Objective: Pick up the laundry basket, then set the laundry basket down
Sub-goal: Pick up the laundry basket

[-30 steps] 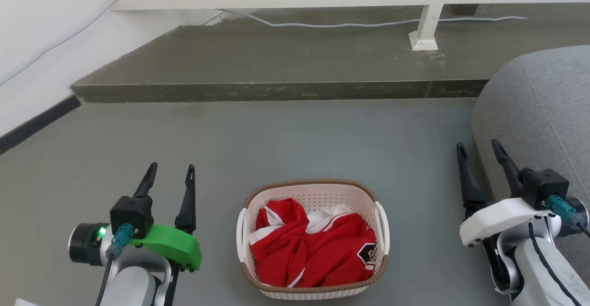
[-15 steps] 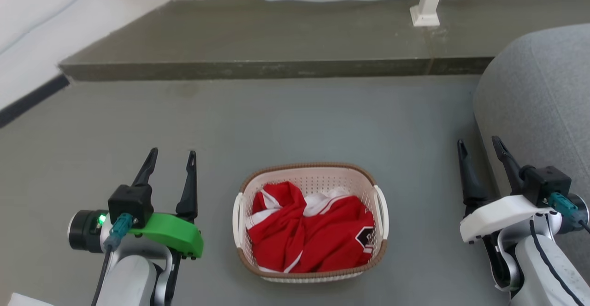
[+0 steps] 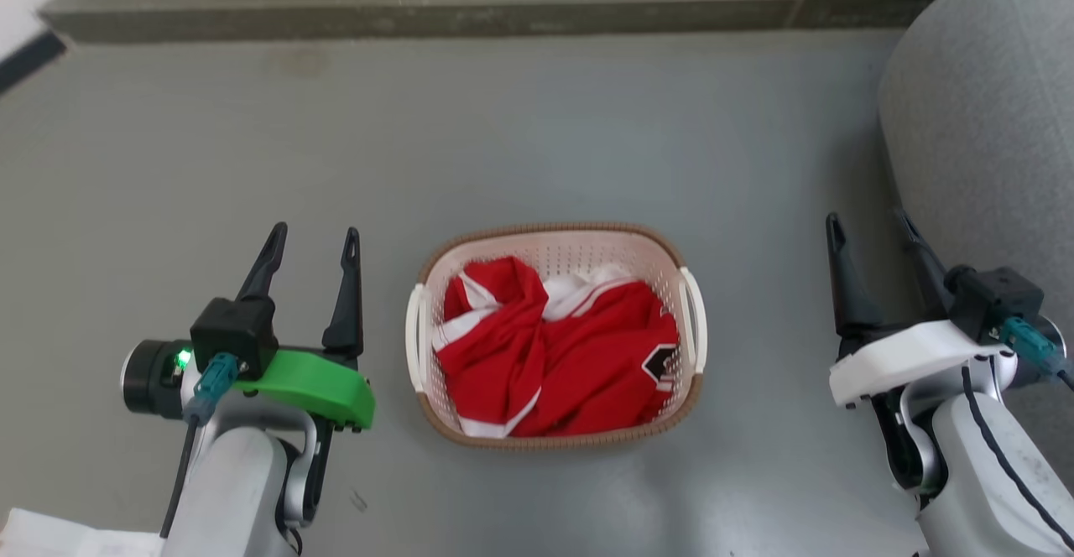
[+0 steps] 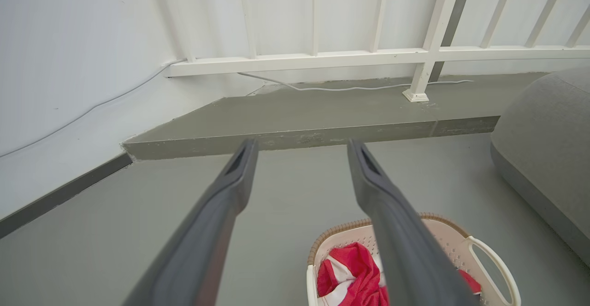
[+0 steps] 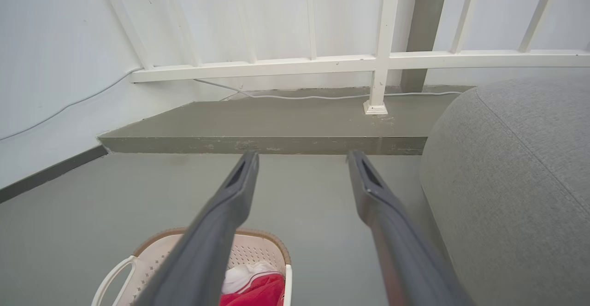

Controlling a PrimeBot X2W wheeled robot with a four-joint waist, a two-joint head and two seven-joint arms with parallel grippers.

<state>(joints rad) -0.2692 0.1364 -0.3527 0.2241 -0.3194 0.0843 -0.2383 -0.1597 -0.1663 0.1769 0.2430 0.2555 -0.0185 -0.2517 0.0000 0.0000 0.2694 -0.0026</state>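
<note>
On the floor (image 3: 537,121), the basket (image 3: 550,226) is sitting flat and unlifted, so nothing of the task is showing as done. A grey seat (image 3: 982,104) is bulking at the robot's right, well apart from the basket. The basket is lying between the two arms, near the middle of the head view, and a red shirt (image 3: 570,364) is crumpling inside it and filling most of it. The left tool (image 3: 315,230) is pointing forward just beside the basket's left side, fingers spread wide and holding nothing. The right tool (image 3: 867,217) is pointing forward farther off, near the seat, likewise wide and empty. Neither is touching the white handles (image 3: 413,330), one on each side. I am judging that the reach, the grip, the lift and the setting down are all lying ahead.
</note>
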